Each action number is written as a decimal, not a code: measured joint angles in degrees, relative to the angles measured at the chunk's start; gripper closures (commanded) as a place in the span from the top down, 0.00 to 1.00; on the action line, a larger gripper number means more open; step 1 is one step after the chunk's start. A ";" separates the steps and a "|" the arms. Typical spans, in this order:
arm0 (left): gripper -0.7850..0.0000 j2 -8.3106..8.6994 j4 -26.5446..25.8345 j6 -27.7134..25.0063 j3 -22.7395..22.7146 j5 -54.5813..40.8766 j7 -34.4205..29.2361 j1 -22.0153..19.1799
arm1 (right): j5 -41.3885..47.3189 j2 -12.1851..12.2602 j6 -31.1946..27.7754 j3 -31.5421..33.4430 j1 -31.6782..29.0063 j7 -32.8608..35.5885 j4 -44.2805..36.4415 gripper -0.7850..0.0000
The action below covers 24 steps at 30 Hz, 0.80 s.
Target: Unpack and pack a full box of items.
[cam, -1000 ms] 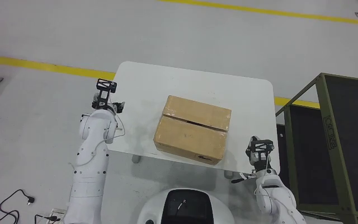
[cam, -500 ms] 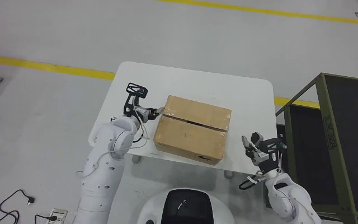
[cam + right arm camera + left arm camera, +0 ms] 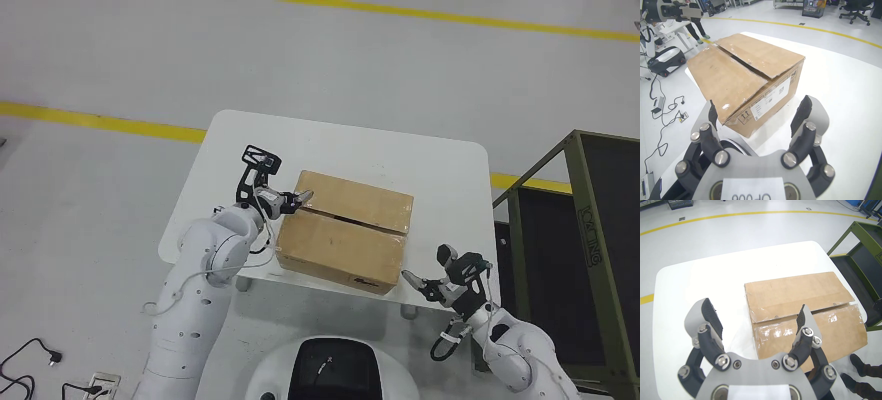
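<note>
On the table (image 3: 440, 172), box (image 3: 345, 230), inside hidden

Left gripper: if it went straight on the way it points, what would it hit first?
Probably the brown cardboard box: the open left gripper points at its near end, by the seam between the closed top flaps. Depth is unclear, so it might skim the top instead.
</note>
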 measured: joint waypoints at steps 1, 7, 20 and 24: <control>1.00 0.00 0.00 0.00 -0.01 0.00 0.00 0.00 | 0.00 0.00 0.00 0.01 -0.01 -0.01 -0.01 1.00; 1.00 0.00 0.01 0.00 -0.02 0.00 -0.02 0.01 | 0.08 -0.01 0.23 0.00 0.02 -0.06 0.00 1.00; 1.00 -0.23 -1.42 -3.11 10.65 11.38 0.05 -1.62 | 1.10 0.24 5.92 0.32 1.95 -0.78 0.78 1.00; 1.00 -0.71 0.59 -4.35 14.76 13.59 -2.34 -3.96 | 1.04 0.35 6.35 0.21 1.78 -1.26 0.70 1.00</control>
